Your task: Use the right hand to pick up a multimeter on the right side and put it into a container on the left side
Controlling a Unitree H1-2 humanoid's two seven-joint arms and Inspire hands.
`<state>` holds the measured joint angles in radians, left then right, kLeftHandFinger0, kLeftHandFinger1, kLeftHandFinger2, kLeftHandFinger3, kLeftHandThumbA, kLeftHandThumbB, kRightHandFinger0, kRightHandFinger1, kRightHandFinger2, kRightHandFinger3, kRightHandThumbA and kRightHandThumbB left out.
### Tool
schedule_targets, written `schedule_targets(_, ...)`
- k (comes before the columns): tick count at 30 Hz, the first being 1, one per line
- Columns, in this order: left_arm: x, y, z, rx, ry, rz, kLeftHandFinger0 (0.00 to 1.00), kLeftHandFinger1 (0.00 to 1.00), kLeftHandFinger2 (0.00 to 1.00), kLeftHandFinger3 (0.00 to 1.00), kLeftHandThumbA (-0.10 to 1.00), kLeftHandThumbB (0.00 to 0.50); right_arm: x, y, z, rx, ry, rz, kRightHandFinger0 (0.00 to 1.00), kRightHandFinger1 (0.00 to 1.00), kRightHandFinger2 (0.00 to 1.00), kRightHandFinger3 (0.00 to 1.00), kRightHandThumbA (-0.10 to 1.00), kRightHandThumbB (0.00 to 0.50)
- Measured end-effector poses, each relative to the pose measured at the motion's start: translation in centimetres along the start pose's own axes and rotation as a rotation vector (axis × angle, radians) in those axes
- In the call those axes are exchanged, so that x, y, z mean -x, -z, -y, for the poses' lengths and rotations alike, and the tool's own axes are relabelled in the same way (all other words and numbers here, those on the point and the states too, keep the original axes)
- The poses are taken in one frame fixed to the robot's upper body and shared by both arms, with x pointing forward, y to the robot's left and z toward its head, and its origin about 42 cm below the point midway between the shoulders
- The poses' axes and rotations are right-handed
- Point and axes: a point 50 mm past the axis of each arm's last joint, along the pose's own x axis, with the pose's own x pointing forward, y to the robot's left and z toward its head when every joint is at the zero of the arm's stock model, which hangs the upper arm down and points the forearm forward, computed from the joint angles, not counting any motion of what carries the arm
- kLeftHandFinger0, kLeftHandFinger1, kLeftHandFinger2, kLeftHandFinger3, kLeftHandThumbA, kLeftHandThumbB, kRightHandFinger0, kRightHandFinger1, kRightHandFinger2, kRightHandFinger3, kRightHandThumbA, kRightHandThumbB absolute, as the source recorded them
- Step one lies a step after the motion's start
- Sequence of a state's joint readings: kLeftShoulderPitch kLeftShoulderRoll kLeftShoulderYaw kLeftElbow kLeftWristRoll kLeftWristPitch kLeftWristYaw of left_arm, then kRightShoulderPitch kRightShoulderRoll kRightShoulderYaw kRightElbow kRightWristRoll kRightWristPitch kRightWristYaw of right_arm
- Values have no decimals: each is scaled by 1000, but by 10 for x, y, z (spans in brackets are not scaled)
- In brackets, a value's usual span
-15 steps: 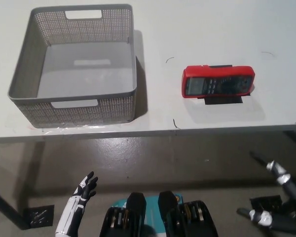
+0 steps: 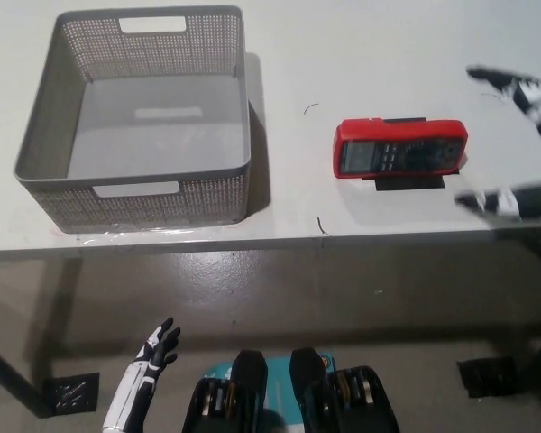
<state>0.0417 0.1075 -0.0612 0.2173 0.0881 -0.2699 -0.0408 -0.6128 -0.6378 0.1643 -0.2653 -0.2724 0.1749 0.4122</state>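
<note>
The red multimeter [image 2: 400,149] lies flat on the white tabletop [image 2: 388,54], toward its right end and near the front edge, resting on a dark stand. The grey perforated container [image 2: 140,117] sits at the tabletop's left end, close to the front edge, well apart from the multimeter. The black right hand [image 2: 523,144] hovers over the right edge, just beside the multimeter, fingers [image 2: 500,81] spread wide, holding nothing. The white left hand [image 2: 158,347] hangs below the tabletop's front edge, fingers loosely apart.
</note>
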Motion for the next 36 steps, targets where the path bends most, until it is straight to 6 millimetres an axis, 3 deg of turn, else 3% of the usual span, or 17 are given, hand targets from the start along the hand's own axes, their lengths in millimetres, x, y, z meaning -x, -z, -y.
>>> schedule_targets(2,0,0,0,0,1,-1,1000,1000,1000,1000,1000,500,-16,4,5,10,-26,-26,1000,1000,1000,1000,1000,402)
schedule_targets(5,1,0,0,1,4,-2,1000,1000,1000,1000,1000,500,-55,16,15,20,-103,-106,1000,1000,1000,1000,1000,435)
schedule_targets(10,1,1,1,2,13,-5,1000,1000,1000,1000,1000,500,-103,30,23,41,-208,-223,1000,1000,1000,1000,1000,418)
schedule_targets(14,2,1,1,2,21,-6,1000,1000,1000,1000,1000,500,-138,39,21,48,-296,-311,1000,1000,1000,1000,1000,416)
schedule_targets(16,2,1,2,2,24,-6,1000,1000,1000,1000,1000,500,-158,40,16,31,-344,-355,1000,1000,1000,1000,1000,455)
schedule_targets(18,2,2,2,3,26,-8,1000,1000,1000,1000,1000,487,-171,44,7,11,-387,-404,1000,1000,1000,1000,1000,430)
schedule_targets(21,3,2,2,3,30,-10,1000,1000,1000,1000,1000,462,-187,48,-8,-12,-447,-465,1000,1000,1000,1000,1000,411)
schedule_targets(23,4,4,2,3,32,-15,1000,1000,1000,1000,1000,494,-193,54,-19,-38,-488,-513,1000,1000,1000,1000,1000,487)
schedule_targets(27,5,6,3,8,41,-24,1000,1000,1000,1000,1000,487,-204,61,-40,-92,-571,-625,1000,1000,1000,1000,1000,500)
schedule_targets(34,6,7,3,14,47,-13,1000,1000,1000,1000,1000,500,-214,58,-38,-133,-630,-652,1000,1000,1000,1000,1000,500)
schedule_targets(36,6,7,3,14,47,-11,1000,1000,1000,1000,1000,482,-213,59,-40,-151,-633,-654,1000,1000,1000,1000,1000,500)
